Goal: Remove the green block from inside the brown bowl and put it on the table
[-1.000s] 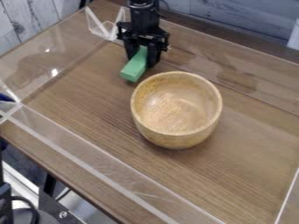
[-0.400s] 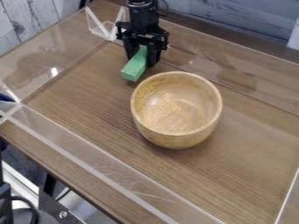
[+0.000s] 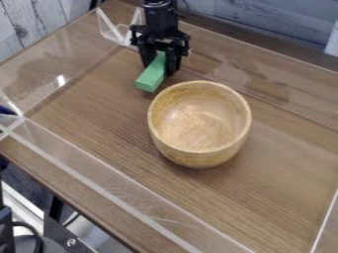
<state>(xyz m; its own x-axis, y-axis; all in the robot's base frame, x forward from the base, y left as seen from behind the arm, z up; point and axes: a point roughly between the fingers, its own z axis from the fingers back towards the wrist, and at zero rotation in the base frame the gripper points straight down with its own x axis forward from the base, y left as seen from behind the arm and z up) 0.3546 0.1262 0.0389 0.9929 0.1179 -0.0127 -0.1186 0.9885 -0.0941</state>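
Wood-grain planking is covering the counter (image 3: 251,208), with pale grey boards showing behind its far left corner. From the camera view, the only one being given, next to nothing is changing: over the last second the black jaws (image 3: 162,57) are staying in the same place, and the brown bowl (image 3: 200,124) is keeping its position. The jaws are standing narrow, apparently closing on the upper end of the green block (image 3: 152,76). The block is slanting outside the bowl, near its far left rim, its lower end hanging over or touching the counter; which of the two, one cannot tell. For the task, this stillness is probably meaning that the removal is done and only the placing is remaining: settling the block, opening gently and lifting away without tipping it or nudging the bowl.
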